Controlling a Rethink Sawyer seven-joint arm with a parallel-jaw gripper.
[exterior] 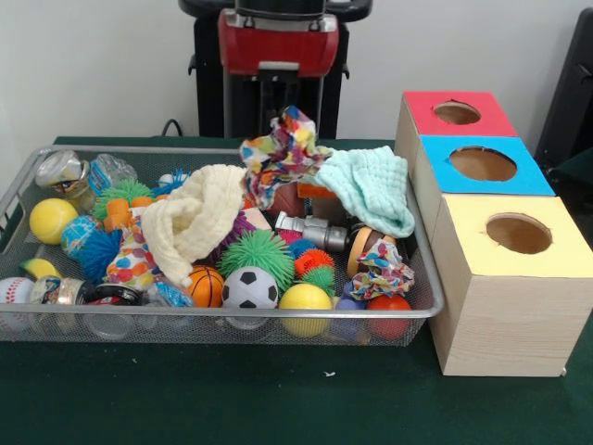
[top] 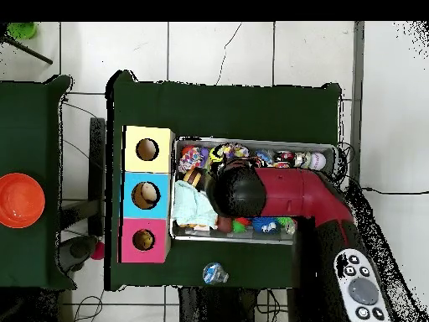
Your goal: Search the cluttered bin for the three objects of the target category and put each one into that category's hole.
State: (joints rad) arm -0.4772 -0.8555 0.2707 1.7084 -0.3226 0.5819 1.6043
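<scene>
The wire mesh bin (exterior: 222, 315) sits on the green table, full of clutter; it also shows in the overhead view (top: 251, 141). My gripper (exterior: 292, 116) hangs over the bin's back middle, shut on a colourful patterned cloth (exterior: 278, 158) that it holds above the pile. In the overhead view the red arm (top: 285, 193) covers the bin's middle and hides the gripper. The bin holds a cream cloth (exterior: 199, 218), a mint cloth (exterior: 375, 185), a second patterned cloth (exterior: 382, 273), a soccer ball (exterior: 248, 287), a basketball (exterior: 206, 286) and a green spiky ball (exterior: 258, 255).
Three wooden boxes with round holes stand in a row beside the bin: red top (exterior: 491, 116), blue top (exterior: 523, 176), yellow top (exterior: 556, 246). A clear object (top: 215, 272) lies on the table outside the bin. An orange bowl (top: 18, 199) sits on a side table.
</scene>
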